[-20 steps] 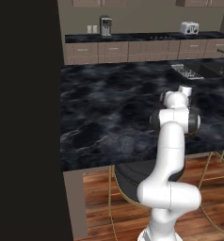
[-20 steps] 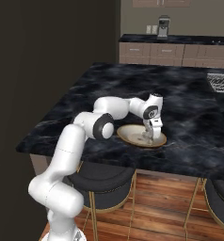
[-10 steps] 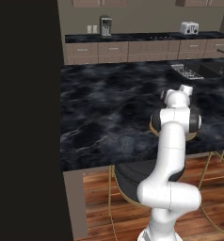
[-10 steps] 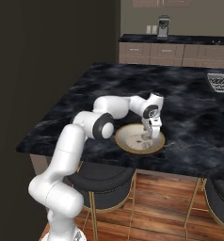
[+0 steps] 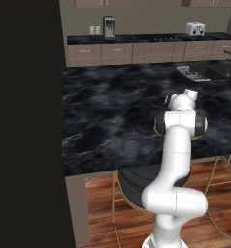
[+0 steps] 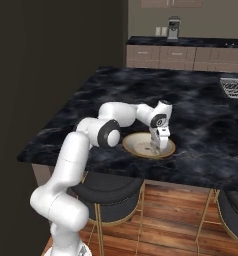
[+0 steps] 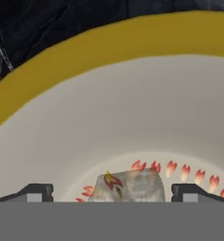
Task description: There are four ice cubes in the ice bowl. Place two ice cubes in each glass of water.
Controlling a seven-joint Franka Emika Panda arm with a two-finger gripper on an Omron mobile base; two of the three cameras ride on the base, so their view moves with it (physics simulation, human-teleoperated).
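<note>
1. From the left side, two glasses (image 5: 130,147) stand close together near the front edge of the bench (image 5: 107,106), faint against the dark marble and left of the arm. I cannot tell whether any ice is in them.
2. Further right, the bowl (image 6: 136,146) sits on the bench near its front edge, and the pincer (image 6: 158,145) is down inside it, pointing at the floor of the bowl.
3. Seen along the hand, the jaws stand wide, one tip to each side of a single cube (image 7: 129,186) lying on the bowl's pale inside; nothing is gripped yet.
4. I judge this the pick-up step: a cube is lined up between the tips.
5. The next move calls for closing gently on so small a lump, then lifting clear of the rim and carrying it left to a glass.
</note>
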